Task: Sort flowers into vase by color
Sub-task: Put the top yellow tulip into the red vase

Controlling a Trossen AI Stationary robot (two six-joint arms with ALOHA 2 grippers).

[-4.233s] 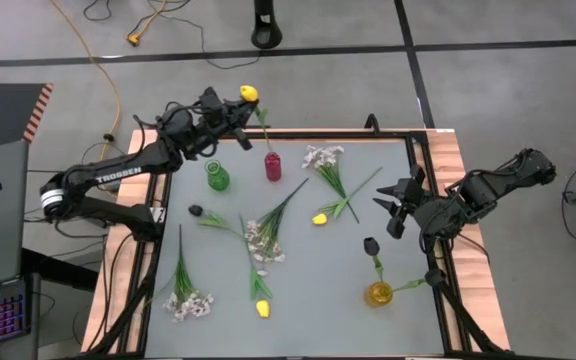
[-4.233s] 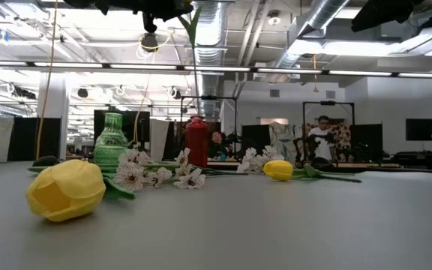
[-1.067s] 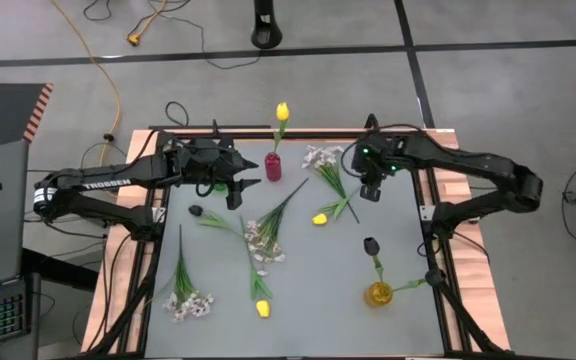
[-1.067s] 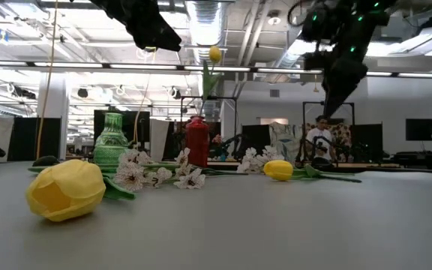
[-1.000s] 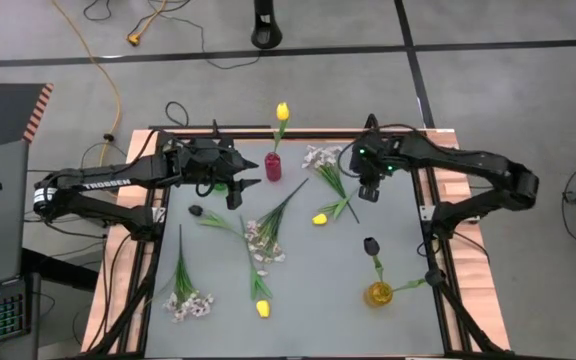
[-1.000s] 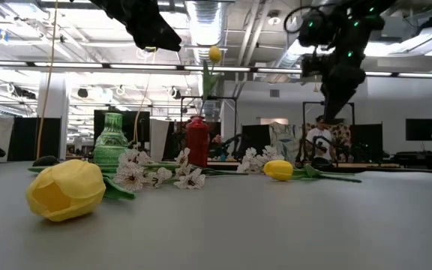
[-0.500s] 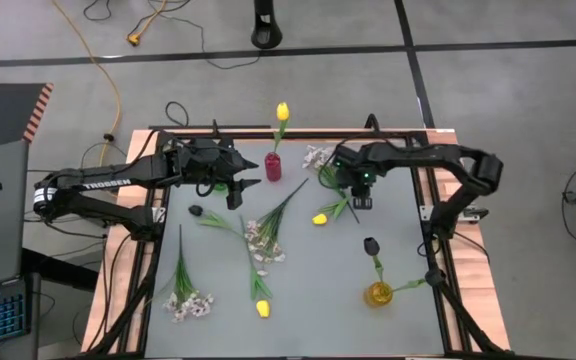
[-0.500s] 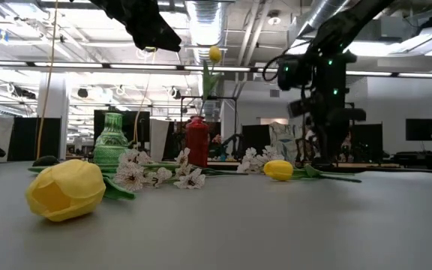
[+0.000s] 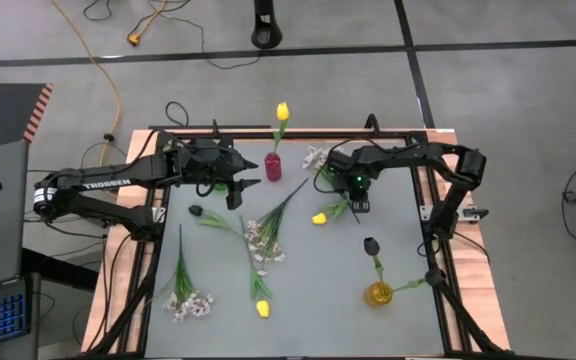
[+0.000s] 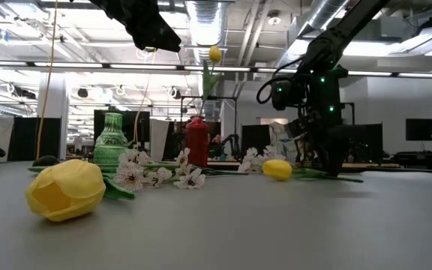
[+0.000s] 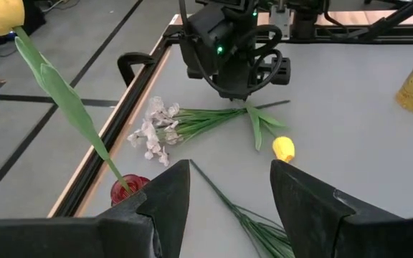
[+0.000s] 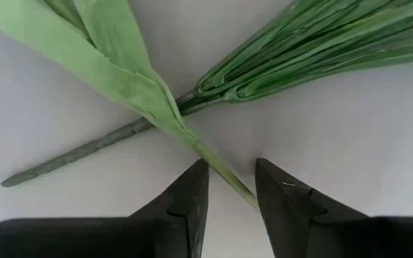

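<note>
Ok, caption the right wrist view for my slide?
Right hand, open, straddling a yellow tulip's stem where it crosses a white spray's stems on the table.

The high view looks straight down on the whole table (image 9: 298, 290) and both arms. The low view sits at table level, facing across it into the room, a yellow tulip (image 10: 66, 189) close before it. The left wrist view looks ahead past its own fingers (image 11: 303, 195) at the right gripper (image 11: 239, 89), farther off. The right wrist view is pressed close over crossed stems (image 12: 192, 104), which the high and left wrist views also show.
</note>
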